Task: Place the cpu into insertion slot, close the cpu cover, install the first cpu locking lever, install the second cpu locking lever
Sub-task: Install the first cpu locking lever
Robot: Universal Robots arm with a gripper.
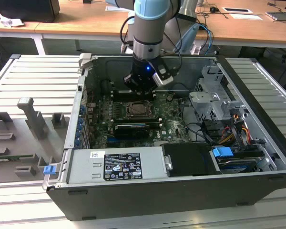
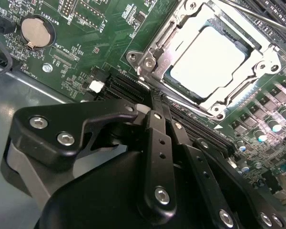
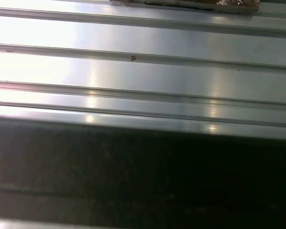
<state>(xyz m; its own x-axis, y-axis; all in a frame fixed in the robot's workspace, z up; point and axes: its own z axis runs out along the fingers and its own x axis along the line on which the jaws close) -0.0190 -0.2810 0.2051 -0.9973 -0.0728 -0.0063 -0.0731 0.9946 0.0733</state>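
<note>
The cpu, a pale silvery square, lies in the insertion slot on the green motherboard. The cpu cover, a silvery frame, lies flat around the chip's edges. A thin metal lever rod runs past the far side of the socket. In the second wrist view my gripper is shut, its black fingers meeting at the tips with nothing between them, a short way off the socket's corner. In the exterior view the gripper hangs just behind the socket, inside the open case.
A grey power supply box fills the case's front. A drive cage, cables and a blue connector crowd the exterior view's right. A coin cell sits on the board. Grey fixtures stand on the ribbed table.
</note>
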